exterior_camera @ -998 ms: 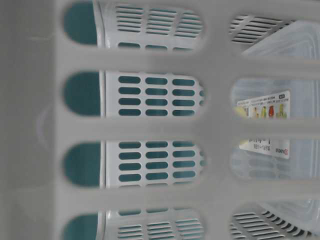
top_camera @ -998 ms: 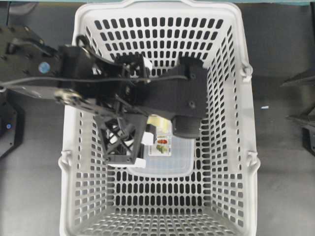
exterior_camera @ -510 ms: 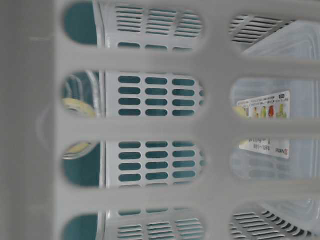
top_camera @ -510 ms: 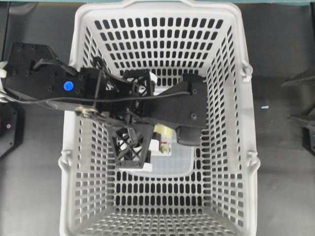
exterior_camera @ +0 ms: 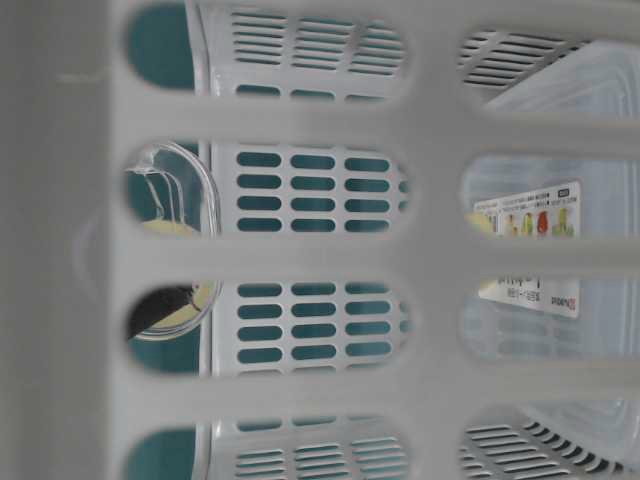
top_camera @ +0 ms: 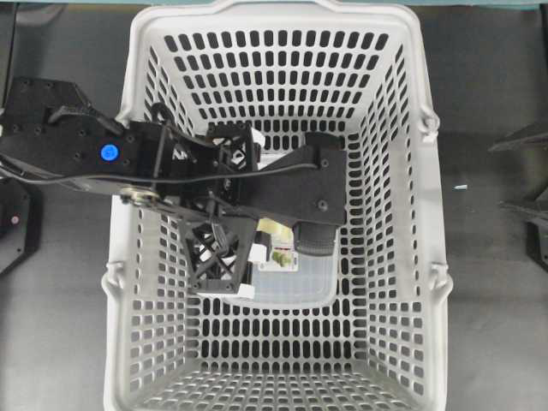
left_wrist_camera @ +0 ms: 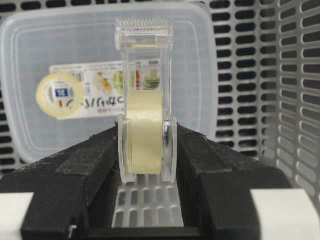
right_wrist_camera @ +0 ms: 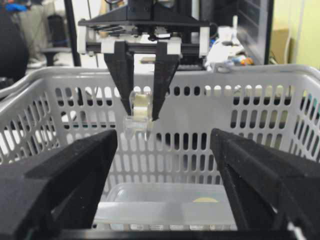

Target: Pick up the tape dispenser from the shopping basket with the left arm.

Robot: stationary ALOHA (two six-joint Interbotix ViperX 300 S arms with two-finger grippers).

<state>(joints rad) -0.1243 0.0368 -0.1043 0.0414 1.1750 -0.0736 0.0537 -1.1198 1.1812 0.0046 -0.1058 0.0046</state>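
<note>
My left gripper point(left_wrist_camera: 146, 145) is shut on the tape dispenser point(left_wrist_camera: 145, 107), a clear plastic holder with a pale-yellow roll, its toothed end pointing away. In the right wrist view the left gripper point(right_wrist_camera: 142, 112) hangs point-down with the dispenser point(right_wrist_camera: 138, 116) in the air, about level with the rim of the light-grey shopping basket point(right_wrist_camera: 250, 75). Overhead, the left arm point(top_camera: 107, 152) reaches across the basket point(top_camera: 274, 17) and hides part of the dispenser. It shows through a wall slot at table level point(exterior_camera: 175, 235). My right gripper point(right_wrist_camera: 165, 165) is open and empty outside the basket.
A large clear lidded box point(left_wrist_camera: 30, 75) with a white printed label and a round yellow sticker lies on the basket floor under the gripper; it also shows overhead point(top_camera: 300, 287). Slotted basket walls stand on all sides. Dark table lies around the basket.
The left arm has drawn back to the left and its gripper has come down. The tape dispenser has come into view at the left slot of the table-level view.
</note>
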